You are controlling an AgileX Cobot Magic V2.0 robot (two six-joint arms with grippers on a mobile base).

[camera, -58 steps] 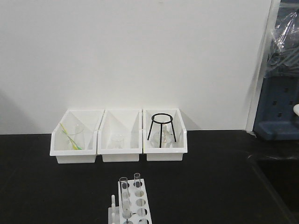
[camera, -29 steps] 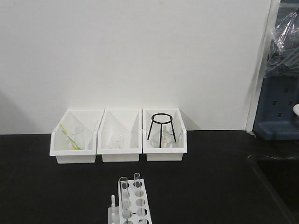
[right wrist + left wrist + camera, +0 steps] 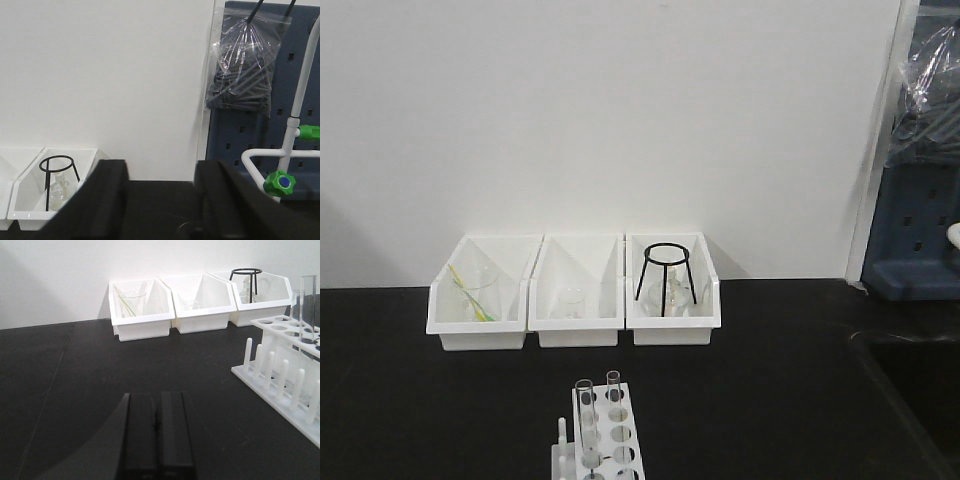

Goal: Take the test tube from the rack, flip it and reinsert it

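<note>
Nothing has shifted in the front view since a second ago. The test tube point(image 3: 584, 420) stands upright in the rack point(image 3: 604, 445) on the near table point(image 3: 770, 380). The left hand point(image 3: 157, 435) is pressed together and empty; the right hand point(image 3: 160, 200) is spread apart and empty.

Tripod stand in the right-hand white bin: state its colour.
Black. The tripod stand shows best in the exterior front-facing view.
</note>
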